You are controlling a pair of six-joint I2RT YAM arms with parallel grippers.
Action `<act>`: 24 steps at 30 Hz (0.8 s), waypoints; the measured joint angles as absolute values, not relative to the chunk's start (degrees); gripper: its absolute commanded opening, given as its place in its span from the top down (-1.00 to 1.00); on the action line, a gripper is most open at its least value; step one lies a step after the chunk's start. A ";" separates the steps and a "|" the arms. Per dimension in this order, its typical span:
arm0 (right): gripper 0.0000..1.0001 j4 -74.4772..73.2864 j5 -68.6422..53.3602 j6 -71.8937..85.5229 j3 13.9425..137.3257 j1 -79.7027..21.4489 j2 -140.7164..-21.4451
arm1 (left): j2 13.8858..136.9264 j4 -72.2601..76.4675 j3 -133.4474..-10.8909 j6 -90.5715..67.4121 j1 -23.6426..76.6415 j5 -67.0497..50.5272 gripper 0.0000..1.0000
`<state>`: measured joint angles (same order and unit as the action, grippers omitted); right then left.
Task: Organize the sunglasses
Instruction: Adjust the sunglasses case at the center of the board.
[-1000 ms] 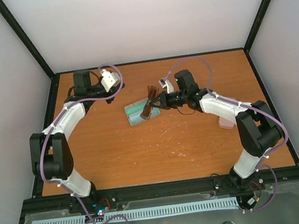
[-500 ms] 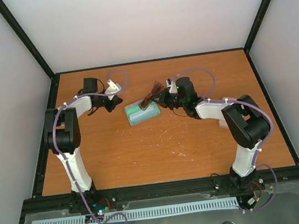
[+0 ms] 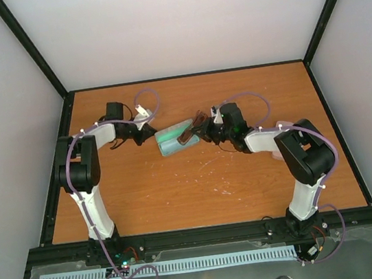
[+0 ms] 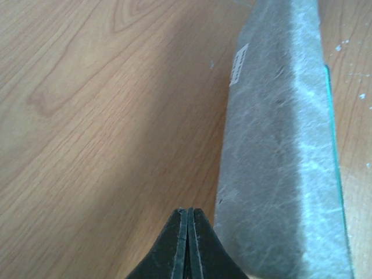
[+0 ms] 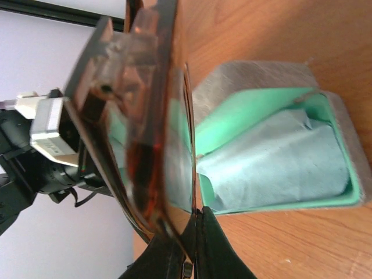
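Observation:
A pair of sunglasses (image 3: 196,125) with brown-amber tinted lenses hangs tilted over the right end of an open grey case (image 3: 172,140). My right gripper (image 3: 207,129) is shut on it. In the right wrist view the sunglasses (image 5: 145,128) fill the left, pinched at the frame's edge by the right gripper (image 5: 195,216), with the case's green lining (image 5: 244,116) and a light blue cloth (image 5: 285,160) inside it just beyond. My left gripper (image 3: 149,135) is shut and empty at the case's left end; in its view the left gripper (image 4: 187,214) sits beside the grey outer wall (image 4: 279,145).
A pink case (image 3: 283,124) peeks out from under the right forearm. The black frame rails (image 3: 66,122) run along the wooden table's (image 3: 199,186) edges, with white walls close behind.
The left arm has come down at the case's left end. The right gripper has carried the sunglasses lower over the case, which has stayed in place.

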<state>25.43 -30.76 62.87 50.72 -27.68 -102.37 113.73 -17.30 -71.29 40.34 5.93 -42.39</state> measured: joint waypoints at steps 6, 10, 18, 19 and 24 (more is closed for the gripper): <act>0.94 24.99 -30.76 62.83 49.28 -27.81 -102.37 | 113.71 -17.47 -71.02 39.57 7.03 -44.03 0.98; 0.94 25.12 -30.85 62.87 49.30 -28.03 -102.52 | 113.19 -18.35 -70.96 39.55 7.97 -44.64 0.98; 0.94 24.95 -32.45 63.00 50.98 -28.91 -106.65 | 109.84 -21.08 -70.06 39.62 10.66 -45.15 0.99; 0.94 24.60 -32.97 62.81 51.70 -28.97 -107.42 | 109.51 -21.21 -69.80 39.62 10.85 -45.30 0.99; 0.94 21.93 -35.11 60.90 55.57 -29.02 -110.83 | 108.99 -21.76 -68.58 39.59 11.44 -45.58 0.98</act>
